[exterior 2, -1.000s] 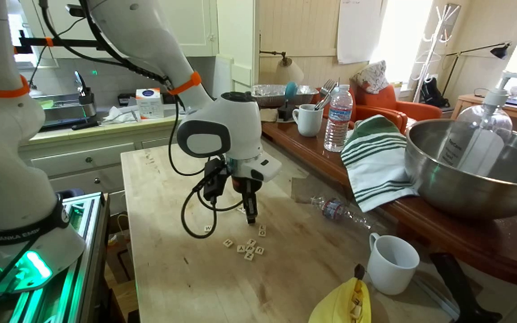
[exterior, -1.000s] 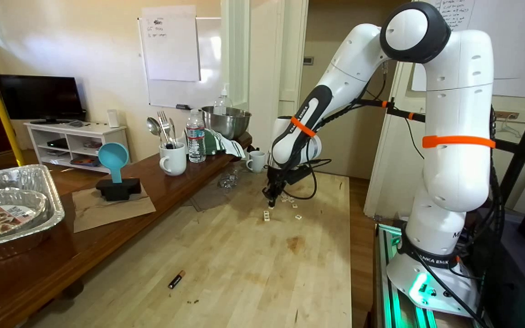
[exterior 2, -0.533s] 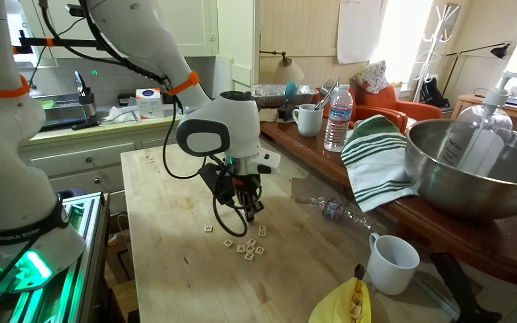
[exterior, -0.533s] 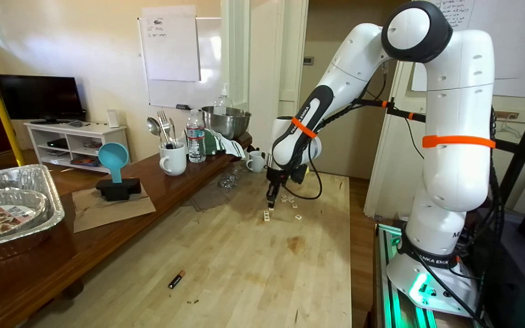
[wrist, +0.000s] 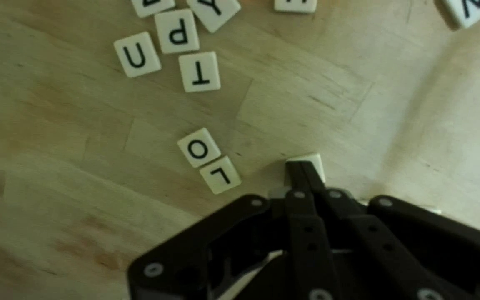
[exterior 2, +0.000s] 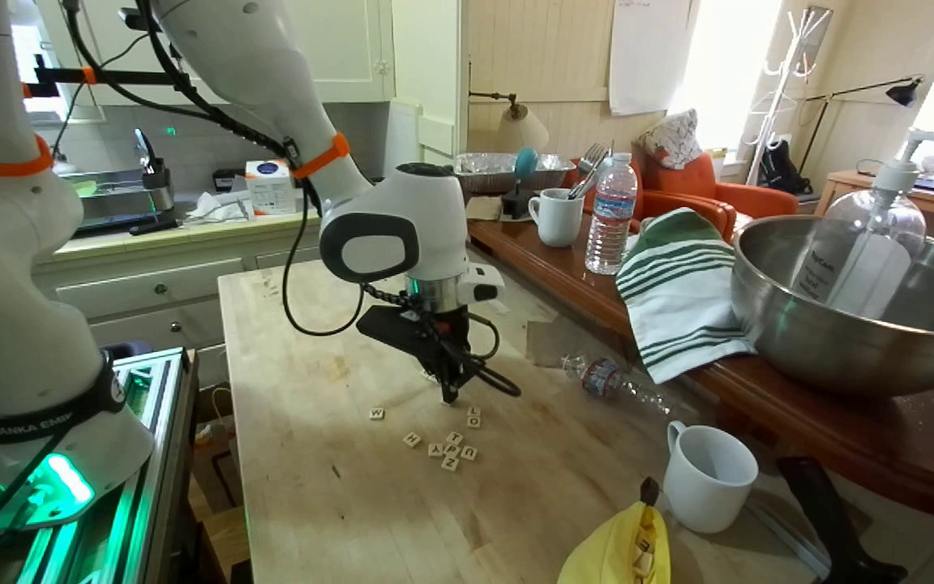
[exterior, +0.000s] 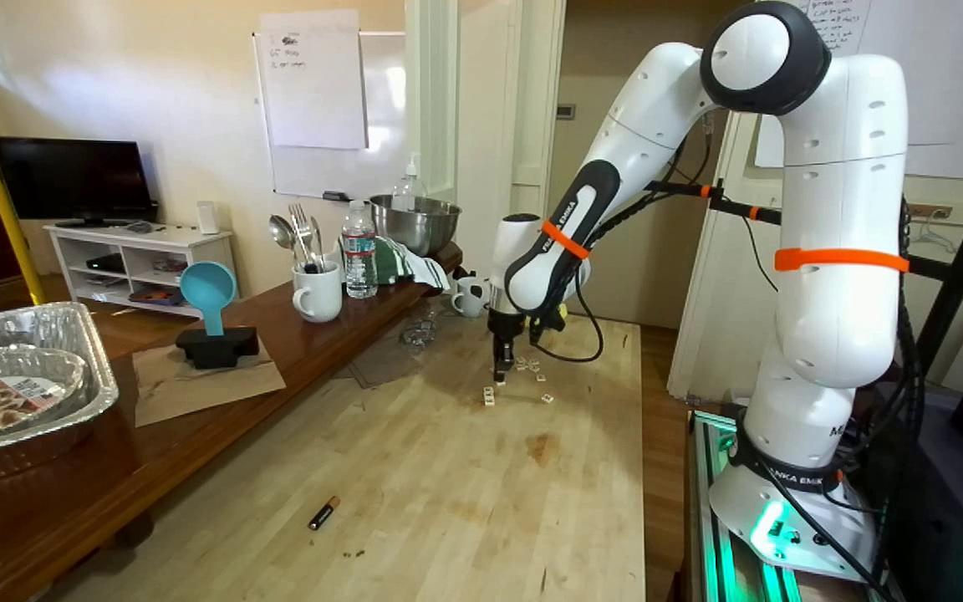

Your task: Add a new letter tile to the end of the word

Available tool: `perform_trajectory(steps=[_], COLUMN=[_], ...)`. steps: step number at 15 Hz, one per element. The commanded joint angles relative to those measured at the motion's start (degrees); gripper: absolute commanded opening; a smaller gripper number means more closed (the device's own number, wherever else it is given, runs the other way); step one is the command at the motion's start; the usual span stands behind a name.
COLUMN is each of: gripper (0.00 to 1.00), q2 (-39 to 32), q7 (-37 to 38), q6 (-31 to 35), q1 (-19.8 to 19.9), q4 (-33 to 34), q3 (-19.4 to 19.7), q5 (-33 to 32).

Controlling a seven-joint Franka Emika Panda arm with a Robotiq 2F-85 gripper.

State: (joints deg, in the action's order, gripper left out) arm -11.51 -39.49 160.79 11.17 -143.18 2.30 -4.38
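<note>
Word: short cluster of pale cream square tiles [exterior: 489, 396] on the desk [exterior: 448, 468], centre of the frame in an exterior view, just below the hand [exterior: 501, 376]; lettering too small to read there.
Tile at the hand: one single tile [wrist: 317, 164], right of centre in the wrist view, partly covered by the fingers; letter hidden.
Hand: black, two fingers pressed side by side without a gap, nothing held between them; tips over the single tile, contact cannot be told.
Pair: tile O [wrist: 198, 148] and tile L [wrist: 220, 175], edge to edge, left of centre in the wrist view.
Group: tile P [wrist: 177, 31], tile U [wrist: 138, 54], tile T [wrist: 199, 71], tile Y [wrist: 216, 12] and tile Z [exterior 2: 450, 464], bunched, upper left of the wrist view.
Outliers: tile W [exterior 2: 376, 414], left of centre in an exterior view; tile H [exterior 2: 412, 439], lower and nearer the group.
Pouch: yellow pouch [exterior 2: 609, 556], bottom edge, right of centre; further tiles [exterior 2: 643, 561] in its opening.
Mug: white mug [exterior 2: 711, 478], upright, lower right.
Bottle: clear plastic bottle [exterior 2: 617, 385], on its side, right of centre.
Battery: single battery [exterior: 323, 512], lower left of centre in an exterior view.
Bowl: steel bowl [exterior 2: 864, 349], right edge, on a dark wooden ledge [exterior: 306, 351].
</note>
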Motion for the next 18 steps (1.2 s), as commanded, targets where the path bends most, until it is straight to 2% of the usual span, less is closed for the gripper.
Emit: perform_trajectory(steps=[1, 9, 11, 13, 18], gripper=[0.00, 0.00, 0.00, 0.00, 0.00], q2=[0.42, 6.07, 7.46, 8.12, 7.12], q7=[-4.45, -0.44, 4.09, 11.62, 26.10], q6=[-0.82, -5.64, -6.98, -8.12, -9.00], q1=[0.56, 0.03, -0.53, -1.18, -1.62], q4=[-1.33, -2.09, -1.98, -1.66, -1.31], q3=[0.19, 0.38, 1.22, 2.60, 3.47], q5=[-2.97, 1.48, 2.28, 0.16, 1.03])
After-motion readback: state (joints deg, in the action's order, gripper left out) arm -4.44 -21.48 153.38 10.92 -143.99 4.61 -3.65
